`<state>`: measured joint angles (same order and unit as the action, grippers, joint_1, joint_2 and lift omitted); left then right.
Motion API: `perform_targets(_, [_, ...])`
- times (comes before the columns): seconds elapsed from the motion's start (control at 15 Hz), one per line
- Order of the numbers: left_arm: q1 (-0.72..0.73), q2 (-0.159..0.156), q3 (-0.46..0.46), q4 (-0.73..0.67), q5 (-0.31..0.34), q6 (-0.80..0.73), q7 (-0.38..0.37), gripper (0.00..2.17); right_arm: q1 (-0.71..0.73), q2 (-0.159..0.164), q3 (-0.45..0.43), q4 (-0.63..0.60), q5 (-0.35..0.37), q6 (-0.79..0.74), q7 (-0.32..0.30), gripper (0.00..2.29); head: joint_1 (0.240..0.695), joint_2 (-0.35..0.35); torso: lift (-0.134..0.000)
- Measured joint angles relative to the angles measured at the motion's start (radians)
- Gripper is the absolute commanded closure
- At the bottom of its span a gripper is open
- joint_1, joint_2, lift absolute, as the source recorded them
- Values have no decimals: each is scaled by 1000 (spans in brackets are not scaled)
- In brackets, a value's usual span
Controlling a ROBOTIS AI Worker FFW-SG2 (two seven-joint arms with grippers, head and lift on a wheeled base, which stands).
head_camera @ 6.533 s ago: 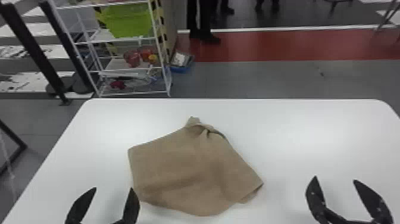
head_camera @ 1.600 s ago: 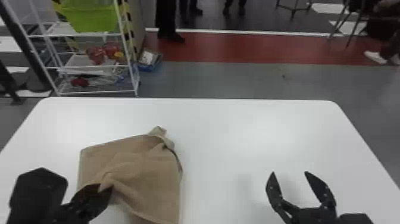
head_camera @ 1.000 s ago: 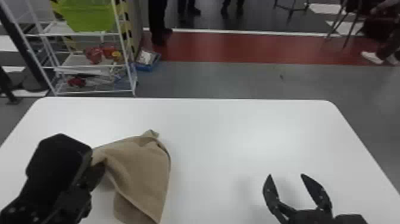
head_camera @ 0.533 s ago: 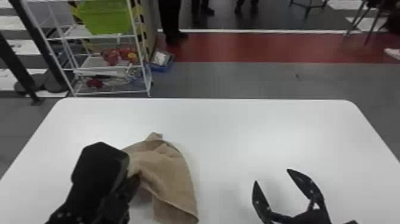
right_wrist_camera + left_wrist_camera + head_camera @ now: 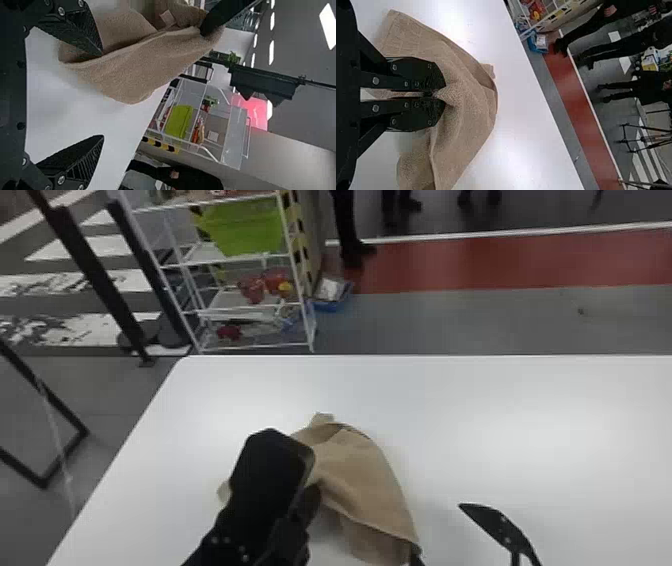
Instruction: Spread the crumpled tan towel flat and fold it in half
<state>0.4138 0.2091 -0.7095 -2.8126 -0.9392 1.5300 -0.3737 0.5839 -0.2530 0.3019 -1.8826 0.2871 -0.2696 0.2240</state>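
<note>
Right gripper [image 5: 102,95] has slid left to towel [image 5: 365,490], fingers wide. Left gripper [image 5: 433,94] pinches towel, a little left of table's [image 5: 500,405] centre. Loose corner [image 5: 406,542] looks closest to right gripper: likely next grab.

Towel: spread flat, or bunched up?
Bunched up: the tan towel is pinched between the closed fingers of the left gripper, and its cloth drapes in folds around them.
</note>
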Motion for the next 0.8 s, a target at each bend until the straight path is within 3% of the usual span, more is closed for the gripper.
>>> perform_targets(0.47, [-1, -1, -22, -4, -85, 22, -4, 1072, -34, 12, 47, 30, 29, 88, -14, 275, 695, 254, -123])
perform_targets(0.8, [-1, 3, -22, -5, -96, 25, -2, 1072, -68, 35, 59, 66, 29, 124, -18, 275, 695, 265, -123])
